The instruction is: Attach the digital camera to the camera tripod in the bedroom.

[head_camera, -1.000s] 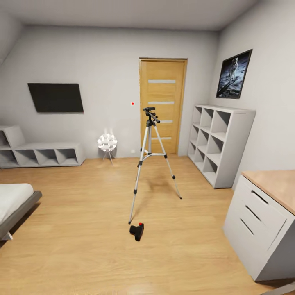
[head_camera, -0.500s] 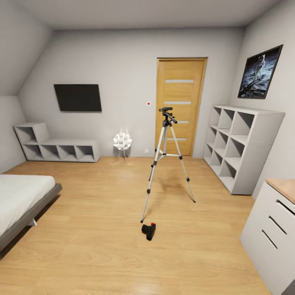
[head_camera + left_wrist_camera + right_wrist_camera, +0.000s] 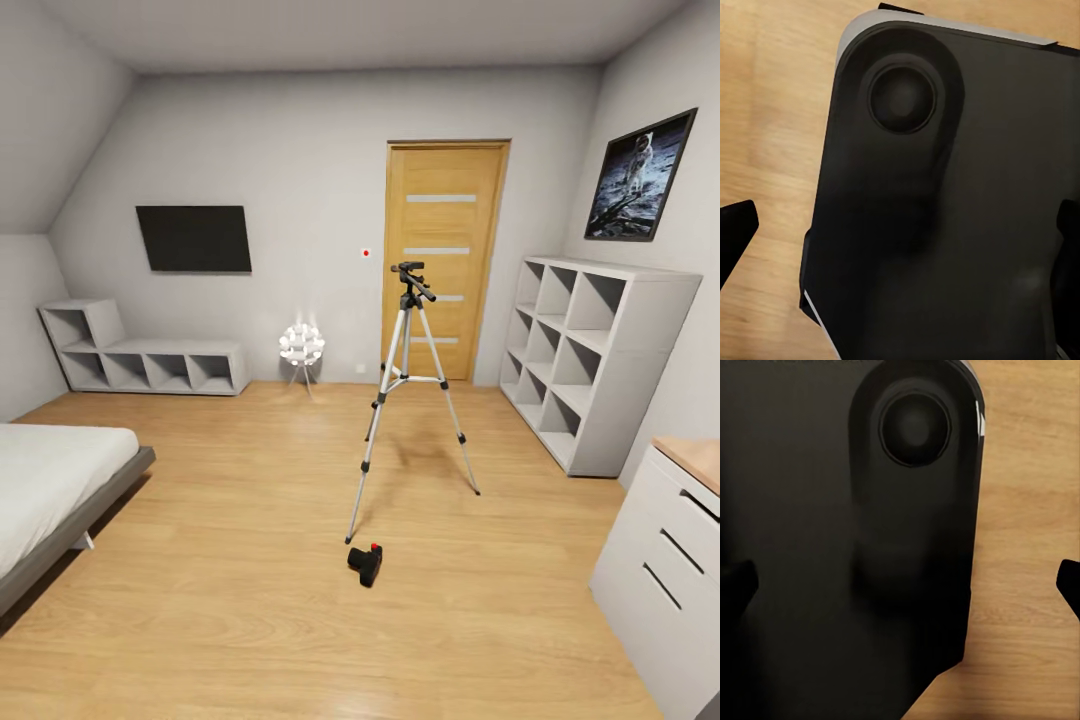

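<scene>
The digital camera, small and black with a red button on top, lies on the light wood floor just in front of the camera tripod's nearest leg. The camera tripod stands upright mid-room on silver legs, its black head and pan handle bare of any load. In the left wrist view my left gripper is open, its dark fingertips far apart over my own black base. The right wrist view has my right gripper open in the same way, fingertips at the picture's edges, above the base and wood floor.
A wooden door is behind the tripod, a white cube shelf at the right wall, and a wood-topped desk at the near right. A bed is at the left, with a globe lamp and a low shelf by the far wall.
The whole head view has swung so the room's things sit further right in the picture, mostly in the first half second. The camera and tripod have not moved on the floor.
</scene>
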Robot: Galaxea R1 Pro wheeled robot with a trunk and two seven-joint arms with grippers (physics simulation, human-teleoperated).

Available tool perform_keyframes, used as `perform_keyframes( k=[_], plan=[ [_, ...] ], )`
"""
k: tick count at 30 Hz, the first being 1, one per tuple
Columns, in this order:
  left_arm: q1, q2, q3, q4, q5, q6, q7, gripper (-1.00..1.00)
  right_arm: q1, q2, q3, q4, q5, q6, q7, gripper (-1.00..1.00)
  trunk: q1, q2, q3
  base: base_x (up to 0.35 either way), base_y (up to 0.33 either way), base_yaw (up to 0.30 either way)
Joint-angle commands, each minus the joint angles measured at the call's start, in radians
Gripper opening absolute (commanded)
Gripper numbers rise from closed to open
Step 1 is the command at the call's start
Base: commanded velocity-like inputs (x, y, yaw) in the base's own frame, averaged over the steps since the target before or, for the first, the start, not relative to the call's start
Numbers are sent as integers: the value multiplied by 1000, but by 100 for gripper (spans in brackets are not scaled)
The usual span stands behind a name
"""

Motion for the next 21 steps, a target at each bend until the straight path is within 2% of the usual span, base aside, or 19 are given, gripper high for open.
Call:
perform_keyframes(
  k=[1,21],
  plan=[
    [0,0,1,-1,5,-2,0,100,0,0,1,-1,1,-2,0,100,0,0,-1,0,0,4],
    [0,1,1,-1,5,-2,0,100,0,-2,2,-1,3,-1,8,100,0,0,-1,0,0,1]
  ],
)
